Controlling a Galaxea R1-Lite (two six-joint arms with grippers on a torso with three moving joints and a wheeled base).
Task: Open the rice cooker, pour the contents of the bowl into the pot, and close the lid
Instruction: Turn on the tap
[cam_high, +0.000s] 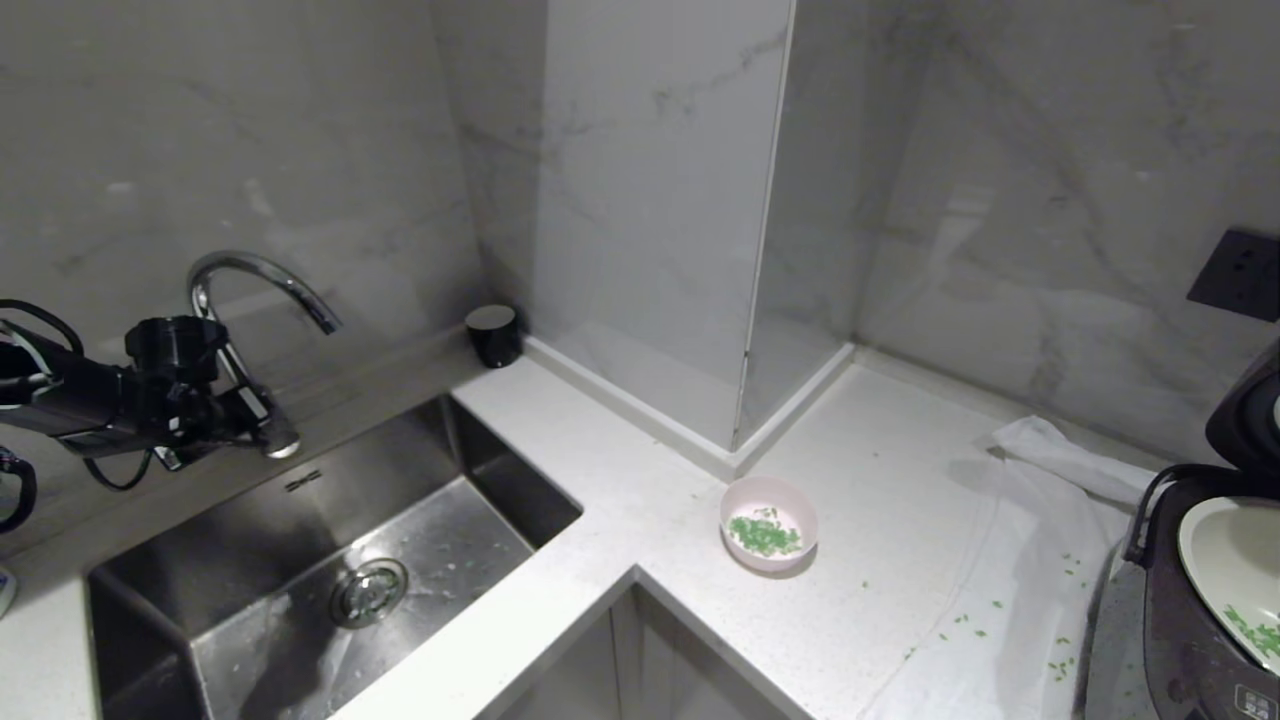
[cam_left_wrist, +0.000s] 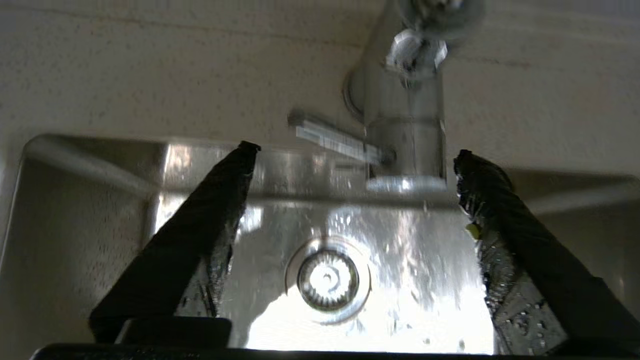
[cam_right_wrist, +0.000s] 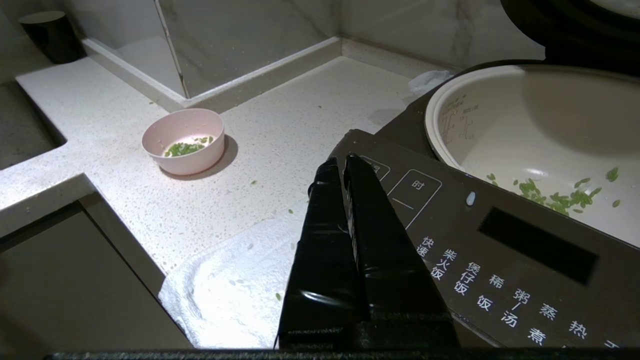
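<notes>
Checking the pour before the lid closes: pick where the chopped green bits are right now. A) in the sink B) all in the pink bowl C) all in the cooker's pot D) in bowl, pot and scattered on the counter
D: green bits lie in the bowl, more in the pot, and strays dot the counter and towel.

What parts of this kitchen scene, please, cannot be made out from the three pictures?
- Dark brown-grey rice cooker: cut by the head view's right edge; its raised lid shows only a corner.
- White inner pot: its far side is cut by the right wrist view's edge.
- Right gripper: outside the head view.
- Chrome faucet: blurred in the left wrist view, spout cut off at the top.
- Left gripper: in the head view its fingers merge with the faucet.
</notes>
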